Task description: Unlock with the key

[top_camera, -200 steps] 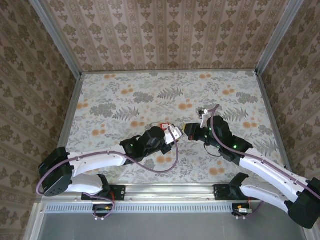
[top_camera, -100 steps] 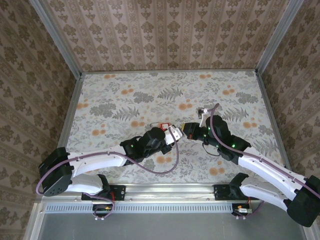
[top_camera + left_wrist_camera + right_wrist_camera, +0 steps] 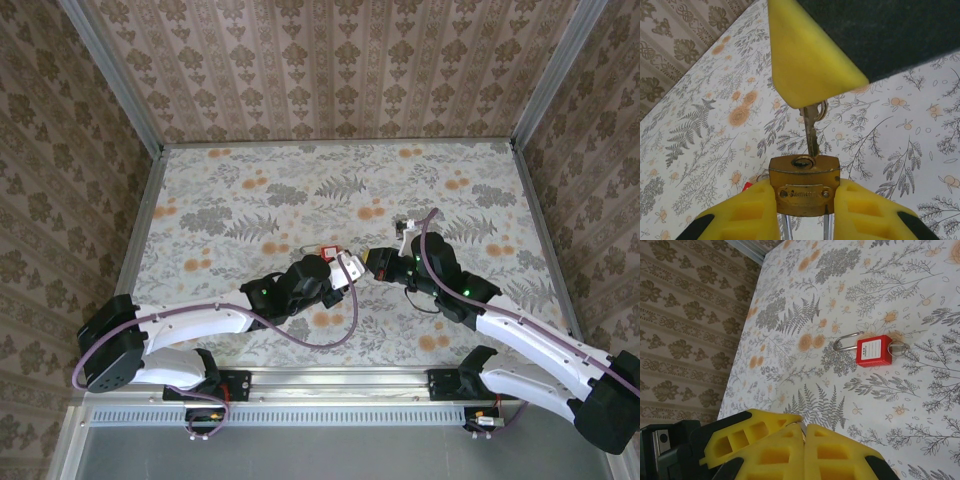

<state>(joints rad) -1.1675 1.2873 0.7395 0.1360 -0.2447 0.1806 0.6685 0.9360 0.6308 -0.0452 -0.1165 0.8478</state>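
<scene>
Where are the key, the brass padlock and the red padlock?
key [image 3: 812, 136]: left wrist view, mid-blade above the keyhole.
brass padlock [image 3: 804, 192]: left wrist view, stamped plate on its body.
red padlock [image 3: 873, 351]: right wrist view, centre of red body.

the brass padlock [image 3: 804, 185] is clamped in the left gripper [image 3: 804, 199] over the middle of the table [image 3: 250, 180]. the way to its keyhole is blocked by a key [image 3: 811, 127] with its tip at the hole, pinched in the right gripper [image 3: 801, 429]. just beyond the brass padlock, a red padlock [image 3: 873, 351] lies flat on the tabletop. the left arm [image 3: 200, 322] and right arm [image 3: 520, 335] bar the near side. farther beyond the brass padlock and out to either side, the tabletop is bare up to the patterned walls [image 3: 330, 70].
</scene>
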